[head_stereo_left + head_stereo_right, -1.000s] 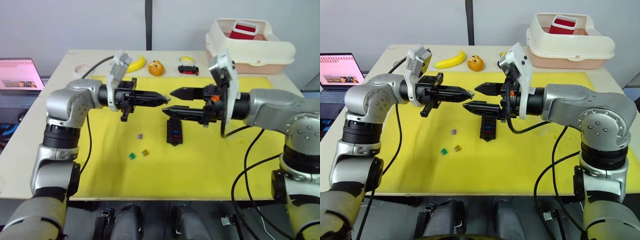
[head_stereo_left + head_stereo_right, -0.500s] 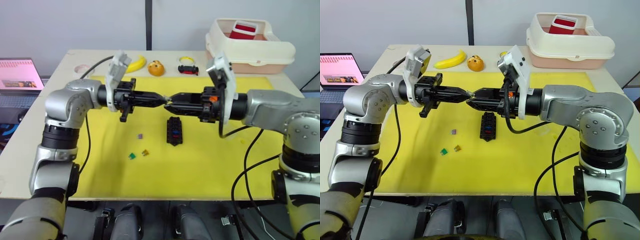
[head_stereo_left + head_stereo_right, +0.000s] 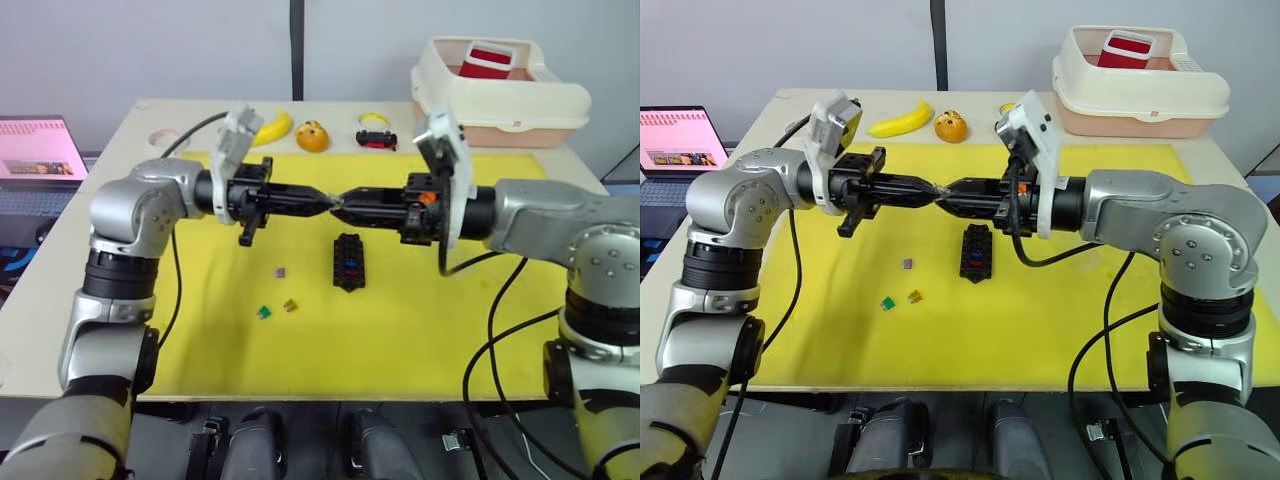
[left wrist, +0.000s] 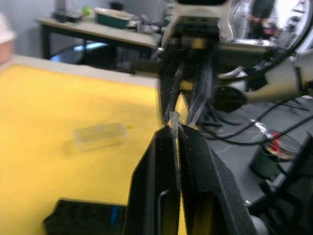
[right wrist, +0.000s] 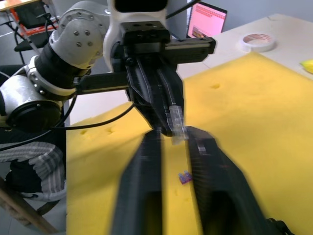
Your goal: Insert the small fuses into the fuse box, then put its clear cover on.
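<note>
I have both end effectors tip to tip at the frame's centre, above the fuse box [image 3: 348, 262]. The left end effector [image 3: 326, 201] is clenched on a clear fuse [image 5: 175, 119]; the right end effector [image 3: 340, 209] is still closing round the same chip. Three loose fuses [image 3: 278, 297] lie on the yellow mat lower left of the box; the cover [image 4: 98, 136] sits apart on the mat. My worry: a chip this thin could slip or flick away if one side lets go early
</note>
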You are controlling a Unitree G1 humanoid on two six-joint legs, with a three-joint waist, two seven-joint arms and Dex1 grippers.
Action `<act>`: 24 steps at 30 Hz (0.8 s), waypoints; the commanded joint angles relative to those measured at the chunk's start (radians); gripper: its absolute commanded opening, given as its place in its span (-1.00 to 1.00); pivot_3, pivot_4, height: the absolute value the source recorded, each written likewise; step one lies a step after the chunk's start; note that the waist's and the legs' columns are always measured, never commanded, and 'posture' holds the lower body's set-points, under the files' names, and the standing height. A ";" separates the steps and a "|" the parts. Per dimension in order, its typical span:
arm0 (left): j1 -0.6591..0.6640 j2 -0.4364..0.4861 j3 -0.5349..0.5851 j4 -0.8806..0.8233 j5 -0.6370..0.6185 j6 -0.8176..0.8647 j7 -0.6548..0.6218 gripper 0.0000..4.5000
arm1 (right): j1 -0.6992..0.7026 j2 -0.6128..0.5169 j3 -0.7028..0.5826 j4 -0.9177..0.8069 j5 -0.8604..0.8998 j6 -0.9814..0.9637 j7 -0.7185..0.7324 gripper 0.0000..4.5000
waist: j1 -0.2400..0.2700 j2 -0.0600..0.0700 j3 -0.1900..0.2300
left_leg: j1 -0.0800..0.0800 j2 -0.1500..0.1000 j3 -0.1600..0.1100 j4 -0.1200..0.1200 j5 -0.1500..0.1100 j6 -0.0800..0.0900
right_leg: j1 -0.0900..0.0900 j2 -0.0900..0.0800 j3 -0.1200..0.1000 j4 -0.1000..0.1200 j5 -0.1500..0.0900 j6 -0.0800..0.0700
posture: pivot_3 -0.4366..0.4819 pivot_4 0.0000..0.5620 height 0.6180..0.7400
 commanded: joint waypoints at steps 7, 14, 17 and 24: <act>0.000 0.003 -0.018 -0.024 -0.001 -0.028 -0.008 -1.00 | -0.022 0.001 -0.013 -0.025 0.027 -0.013 0.012 -0.98 | 0.000 0.000 0.000 | 0.000 0.000 0.000 0.000 0.000 0.000 | 0.000 0.000 0.000 0.000 0.000 0.000 | -0.05 -0.47 0.98; -0.008 0.015 -0.046 -0.018 0.031 -0.039 0.003 -0.71 | -0.021 -0.017 0.002 -0.039 0.005 -0.022 0.029 -1.00 | 0.001 0.000 0.000 | 0.000 0.000 0.000 0.000 0.000 0.000 | 0.000 0.000 0.000 0.000 0.000 0.000 | -0.05 -0.47 0.98; -0.011 0.032 -0.057 -0.016 0.037 -0.050 -0.009 -0.14 | -0.017 -0.043 0.021 -0.048 -0.032 -0.043 0.061 -1.00 | 0.000 0.000 0.000 | 0.000 0.000 0.000 0.000 0.000 0.000 | 0.000 0.000 0.000 0.000 0.000 0.000 | -0.05 -0.47 0.98; 0.008 0.108 -0.103 0.006 0.101 -0.143 -0.080 0.99 | 0.027 -0.204 0.168 -0.034 -0.296 -0.262 0.276 -1.00 | -0.002 0.000 0.000 | 0.000 0.000 0.000 -0.001 0.000 0.000 | 0.000 0.000 0.000 -0.001 0.000 -0.001 | -0.05 -0.47 0.98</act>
